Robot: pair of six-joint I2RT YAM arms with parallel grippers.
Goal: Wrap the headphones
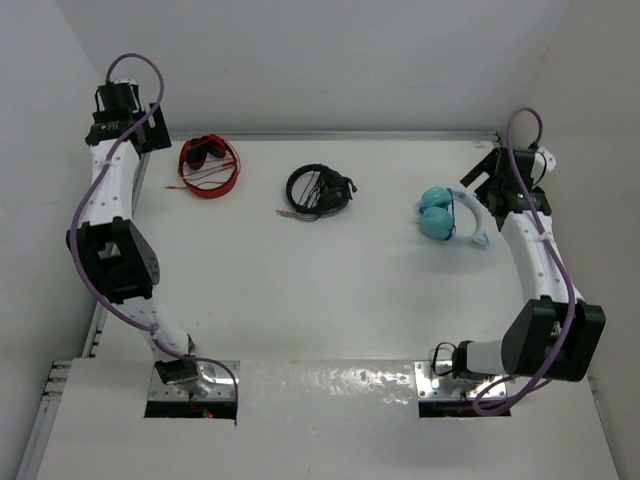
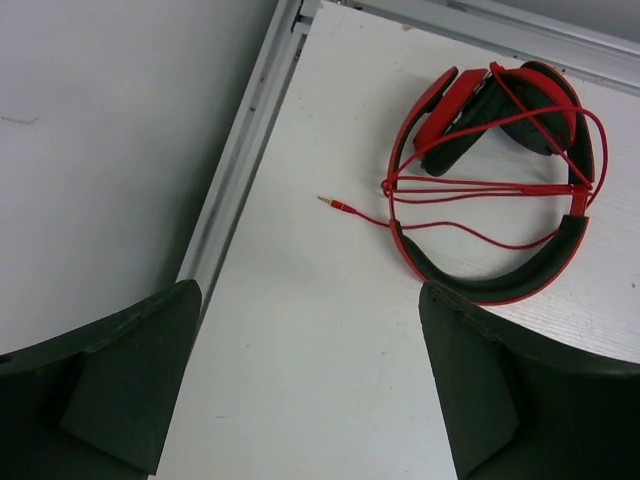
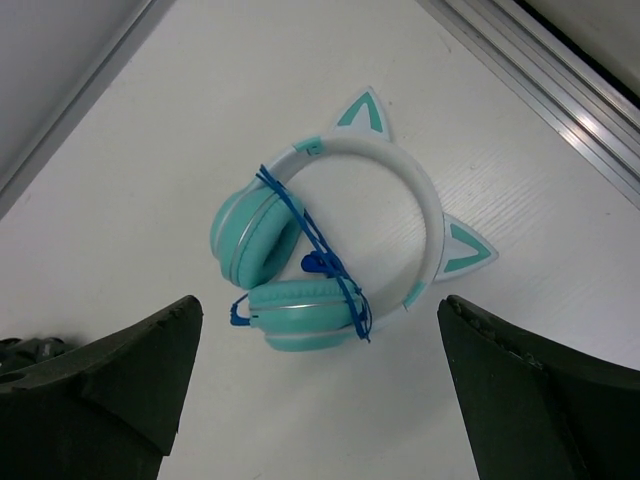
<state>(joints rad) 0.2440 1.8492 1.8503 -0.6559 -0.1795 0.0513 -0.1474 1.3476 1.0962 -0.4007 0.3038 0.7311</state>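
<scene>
Left jaws: apart, nothing between them, hanging over the far left corner of the counter (image 1: 330, 300)
Right jaws: apart and gripping nothing, high over the far right side
Headphones (image 1: 320, 190): black pair, lying flat near the far edge, between the other two pairs and well apart from both jaws
Cable: looks gathered across the band; I cannot tell how tightly
Red headphones (image 2: 495, 180): just beyond my left jaws, cord strung over the band, plug (image 2: 330, 203) loose on the counter
Teal headphones (image 3: 330, 260): under my right jaws, white cat-ear band, blue cord across the cups
</scene>
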